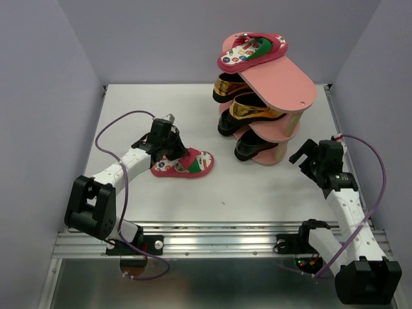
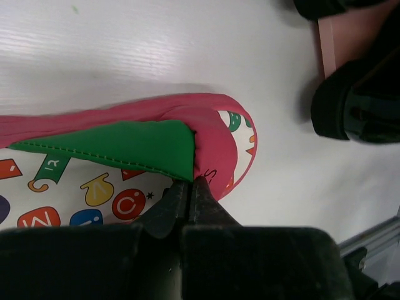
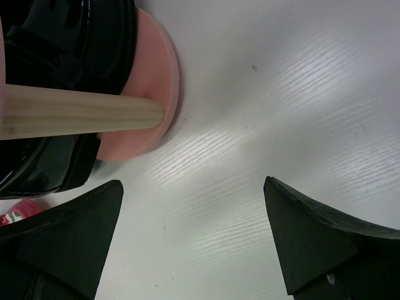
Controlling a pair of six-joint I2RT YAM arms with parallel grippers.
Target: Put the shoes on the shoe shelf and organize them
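Note:
The salmon-pink shoe shelf (image 1: 293,90) stands at the back right. One pink flip-flop (image 1: 251,51) lies on its top board. Two gold loafers (image 1: 254,106) sit on the middle board and two black loafers (image 1: 254,147) on the bottom board. The second flip-flop (image 1: 193,164) is at table level, left of the shelf. My left gripper (image 1: 172,153) is shut on its red-green strap (image 2: 125,145), with the closed fingertips (image 2: 201,190) pinching where green meets pink. My right gripper (image 1: 304,156) is open and empty just right of the shelf's foot; its wrist view shows the bottom board (image 3: 150,106).
A round wooden post (image 3: 81,112) of the shelf and a black loafer (image 3: 62,31) fill the upper left of the right wrist view. A black loafer (image 2: 356,106) lies close to the right of the held flip-flop. Grey walls enclose the white table (image 1: 257,187).

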